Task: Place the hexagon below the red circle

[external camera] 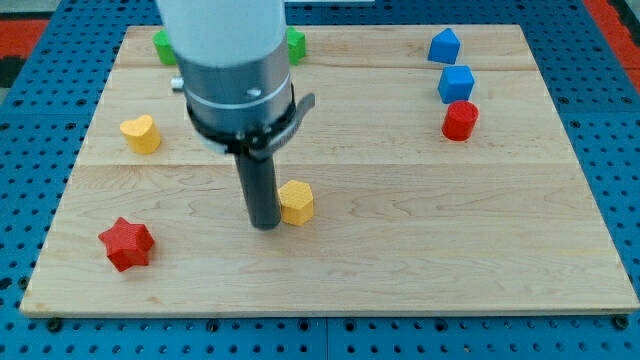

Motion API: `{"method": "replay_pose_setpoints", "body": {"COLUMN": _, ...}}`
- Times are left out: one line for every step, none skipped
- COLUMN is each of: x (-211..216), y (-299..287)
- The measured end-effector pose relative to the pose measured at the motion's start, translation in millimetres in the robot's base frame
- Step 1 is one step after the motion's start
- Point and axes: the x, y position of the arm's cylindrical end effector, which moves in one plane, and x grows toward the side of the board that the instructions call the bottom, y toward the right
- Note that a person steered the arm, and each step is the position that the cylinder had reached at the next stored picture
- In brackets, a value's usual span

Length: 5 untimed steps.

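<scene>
A yellow hexagon block [296, 202] lies near the middle of the wooden board [420, 250]. My tip [264, 226] rests on the board right at the hexagon's left side, touching it or nearly so. The red circle block [460, 120] stands far to the view's upper right, well away from both the hexagon and my tip.
Two blue blocks [444, 46] [456, 83] sit just above the red circle. A yellow heart block [141, 133] is at the left, a red star [126, 243] at the lower left. Green blocks [164, 46] [295, 44] at the top are partly hidden by the arm.
</scene>
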Motion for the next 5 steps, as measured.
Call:
{"method": "replay_pose_setpoints", "body": {"x": -1.6, "y": 31.7}}
{"method": "replay_pose_setpoints", "body": {"x": -14.5, "y": 89.9}}
{"method": "replay_pose_setpoints", "body": {"x": -31.4, "y": 129.5}}
{"method": "replay_pose_setpoints", "body": {"x": -29.9, "y": 80.7}}
{"method": "replay_pose_setpoints", "body": {"x": -49.4, "y": 84.3}}
